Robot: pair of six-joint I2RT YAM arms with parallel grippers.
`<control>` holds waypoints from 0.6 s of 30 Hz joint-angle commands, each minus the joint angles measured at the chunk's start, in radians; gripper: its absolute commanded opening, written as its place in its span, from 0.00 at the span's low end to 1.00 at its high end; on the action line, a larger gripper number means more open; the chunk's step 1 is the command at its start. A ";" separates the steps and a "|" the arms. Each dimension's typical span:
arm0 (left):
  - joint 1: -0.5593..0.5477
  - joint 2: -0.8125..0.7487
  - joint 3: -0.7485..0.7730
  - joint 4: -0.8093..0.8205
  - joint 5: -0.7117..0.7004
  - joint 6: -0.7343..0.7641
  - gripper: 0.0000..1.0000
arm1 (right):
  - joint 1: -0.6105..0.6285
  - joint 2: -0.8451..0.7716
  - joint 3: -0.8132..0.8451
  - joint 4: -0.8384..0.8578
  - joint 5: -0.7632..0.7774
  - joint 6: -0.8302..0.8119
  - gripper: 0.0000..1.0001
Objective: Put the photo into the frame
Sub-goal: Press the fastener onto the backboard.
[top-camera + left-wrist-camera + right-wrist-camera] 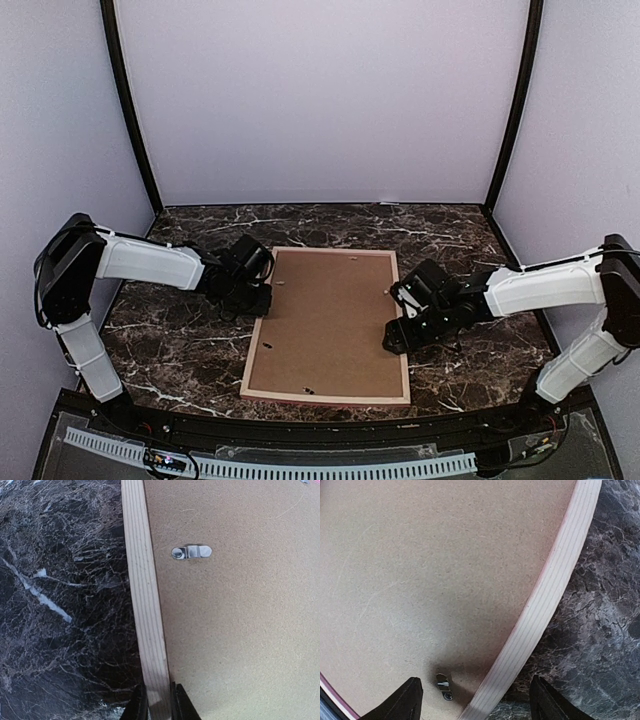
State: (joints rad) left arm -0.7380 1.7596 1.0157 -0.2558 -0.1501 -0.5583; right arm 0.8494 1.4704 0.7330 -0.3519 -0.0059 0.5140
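The frame (325, 398) lay face down on the table (180, 350), with the backing (330, 320) seated inside its rails. The photo was not in sight, so whether it sat beneath the backing could not be told. The left gripper (159, 702) was clamped on the left rail. The right gripper (477, 700) hung spread wide across the right rail, a clip (443, 686) between its fingers. The likely trouble was a finger catching the rail instead of the clip, which would skid the frame and twist it in the left pinch.

High rear view over whole table (180, 330), wrist views close above frame (145, 605) edges
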 commanded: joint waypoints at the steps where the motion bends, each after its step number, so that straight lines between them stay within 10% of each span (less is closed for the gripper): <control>1: -0.014 -0.018 0.000 -0.050 0.000 0.014 0.08 | 0.026 0.038 0.016 -0.013 0.075 0.027 0.73; 18: -0.015 -0.020 -0.002 -0.057 -0.004 0.015 0.07 | 0.040 0.101 0.038 -0.024 0.096 0.069 0.51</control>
State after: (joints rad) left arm -0.7399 1.7596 1.0157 -0.2596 -0.1570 -0.5652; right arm 0.8875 1.5383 0.7719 -0.3714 0.0643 0.5678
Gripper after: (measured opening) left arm 0.165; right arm 0.534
